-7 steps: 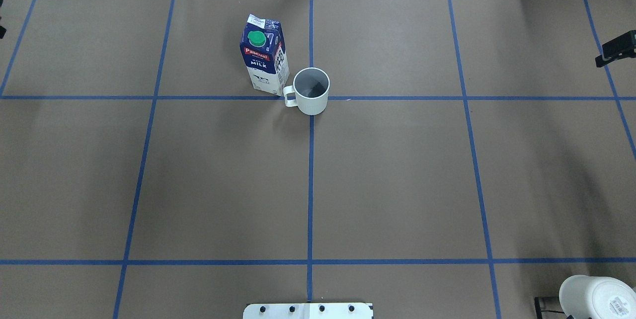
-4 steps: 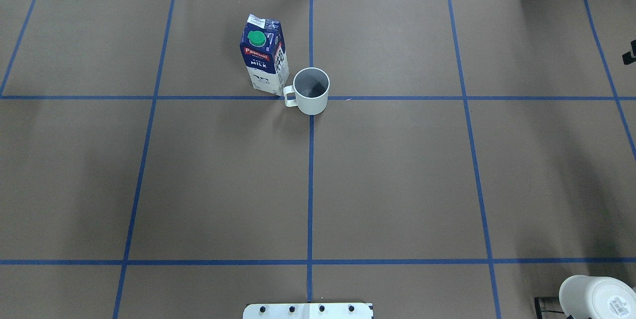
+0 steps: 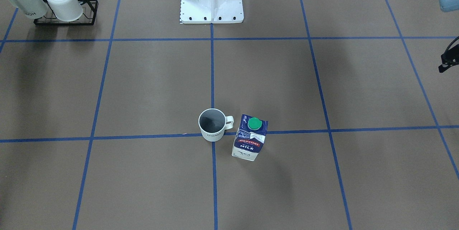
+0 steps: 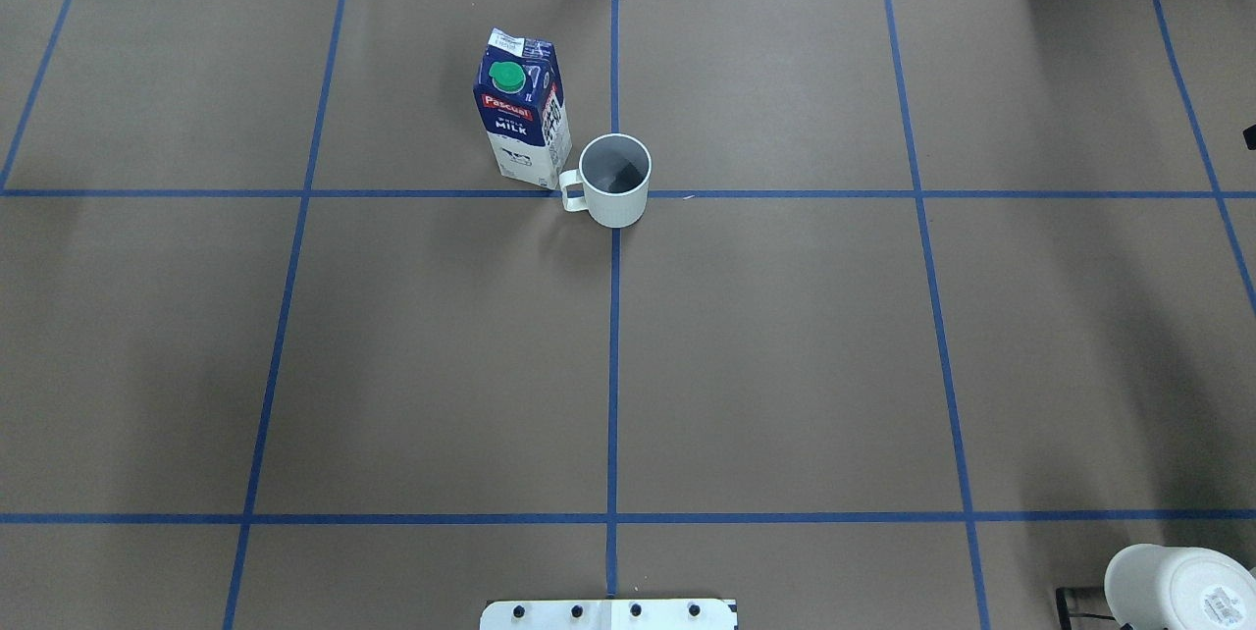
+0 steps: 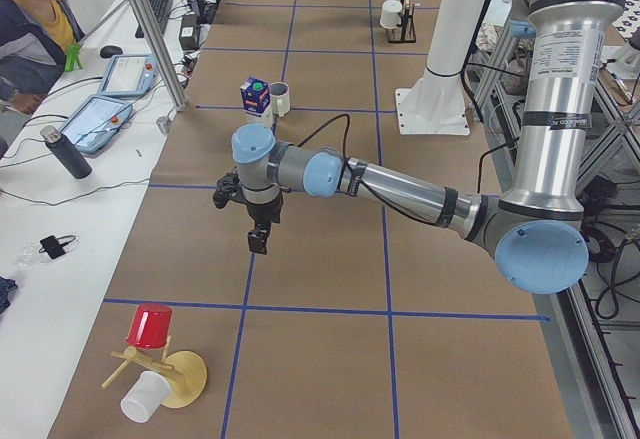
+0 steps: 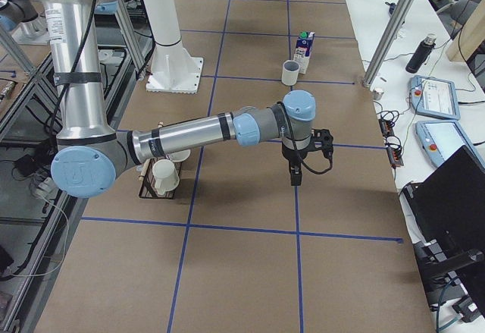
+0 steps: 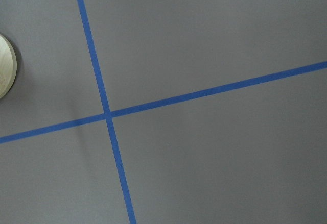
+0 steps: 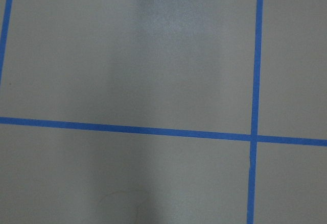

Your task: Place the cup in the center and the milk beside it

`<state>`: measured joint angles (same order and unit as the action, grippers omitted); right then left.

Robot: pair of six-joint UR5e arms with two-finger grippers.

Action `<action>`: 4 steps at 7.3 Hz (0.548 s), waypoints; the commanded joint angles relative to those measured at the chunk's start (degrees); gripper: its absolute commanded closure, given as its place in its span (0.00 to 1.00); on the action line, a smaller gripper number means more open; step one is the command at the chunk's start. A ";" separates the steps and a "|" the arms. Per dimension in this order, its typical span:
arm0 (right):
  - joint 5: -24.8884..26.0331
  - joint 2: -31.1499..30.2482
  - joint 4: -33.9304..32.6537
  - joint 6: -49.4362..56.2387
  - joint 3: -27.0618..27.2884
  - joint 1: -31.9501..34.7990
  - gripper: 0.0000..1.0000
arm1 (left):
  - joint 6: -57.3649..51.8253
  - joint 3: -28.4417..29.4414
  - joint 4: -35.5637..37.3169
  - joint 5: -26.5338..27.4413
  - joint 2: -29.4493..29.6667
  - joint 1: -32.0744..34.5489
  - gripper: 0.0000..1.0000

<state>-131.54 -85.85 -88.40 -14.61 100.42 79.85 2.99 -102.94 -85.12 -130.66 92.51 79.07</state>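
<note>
The cup [image 4: 615,181], a white mug with a dark grey inside, stands upright on the crossing of two blue tape lines; it also shows in the front view [image 3: 212,125]. The milk [image 4: 523,120], a dark-blue carton with a green cap, stands upright right beside the cup's handle [image 3: 250,138]. My left gripper [image 5: 258,242] hangs over bare table far to my left, well away from both. My right gripper [image 6: 296,177] hangs over bare table far to my right. I cannot tell whether either is open or shut. Both wrist views show paper and tape, and the left one also the edge of a round wooden base.
A black rack [image 3: 64,20] with two other white mugs stands near my base [image 3: 211,11] on my right. A wooden stand [image 5: 165,369] with a red cup and a white cup sits at the table's left end. An operator [image 5: 35,19] sits beside the table.
The dark shape of my right gripper at the overhead view's right edge has slid outward, almost out of view. Cup and milk have not moved.
</note>
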 commanded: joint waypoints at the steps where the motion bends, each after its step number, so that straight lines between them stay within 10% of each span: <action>1: -0.64 -0.11 -0.97 -0.07 0.13 -1.36 0.00 | 0.43 -0.42 -0.05 -0.21 0.65 -0.23 0.02; 4: -1.35 0.68 -4.50 0.28 1.62 -3.46 0.00 | 0.34 2.74 0.04 -7.50 2.92 -0.41 0.02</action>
<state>-132.61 -85.24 -92.23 -14.46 101.47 77.21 3.17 -100.92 -85.15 -136.58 93.91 78.79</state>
